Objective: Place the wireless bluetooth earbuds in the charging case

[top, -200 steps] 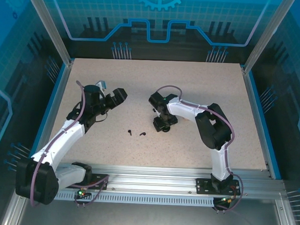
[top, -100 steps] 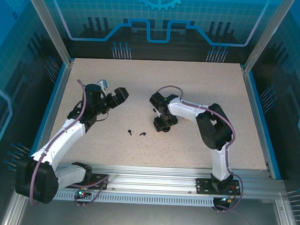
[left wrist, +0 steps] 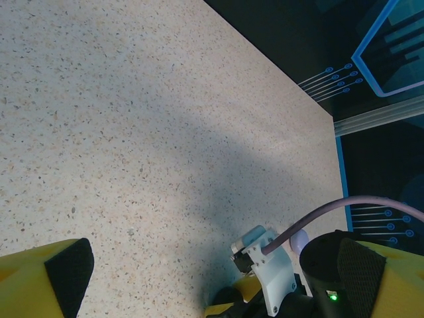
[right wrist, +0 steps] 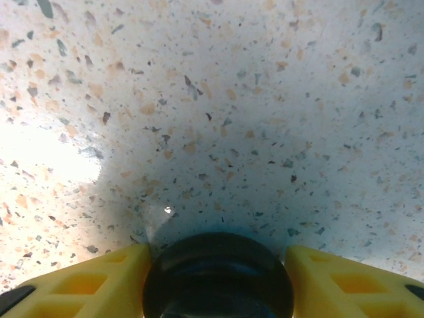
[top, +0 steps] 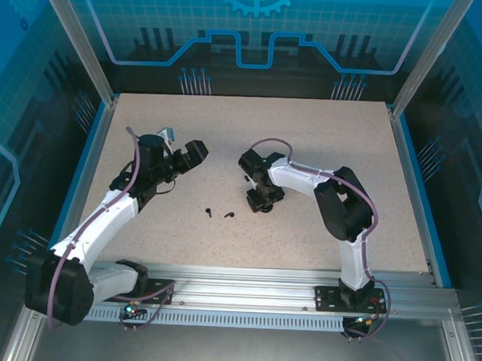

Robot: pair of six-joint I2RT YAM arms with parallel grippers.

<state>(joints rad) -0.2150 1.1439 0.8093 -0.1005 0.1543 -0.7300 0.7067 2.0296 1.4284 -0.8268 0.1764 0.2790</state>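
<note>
Two tiny black wireless bluetooth earbuds [top: 210, 212] [top: 230, 215] lie apart on the speckled table, left of my right gripper [top: 257, 199]. That gripper points down at a round black charging case [right wrist: 218, 275]. In the right wrist view its yellow fingers [right wrist: 99, 281] press the case from both sides, so my right gripper [right wrist: 218, 281] is shut on it. The case looks closed, with its dark domed top showing. My left gripper [top: 196, 153] hangs open over bare table, up and left of the earbuds, with nothing between its fingers [left wrist: 66, 271].
The table [top: 307, 135] is bounded by blue rails and a metal frame. In the left wrist view the right arm's white camera mount [left wrist: 271, 265] and purple cable [left wrist: 331, 212] sit close ahead, with a small pale rounded thing [left wrist: 299, 240] beside them.
My right gripper's jaws have narrowed onto the black case. My left gripper has drifted a little to the right, still open. The earbuds have not moved.
</note>
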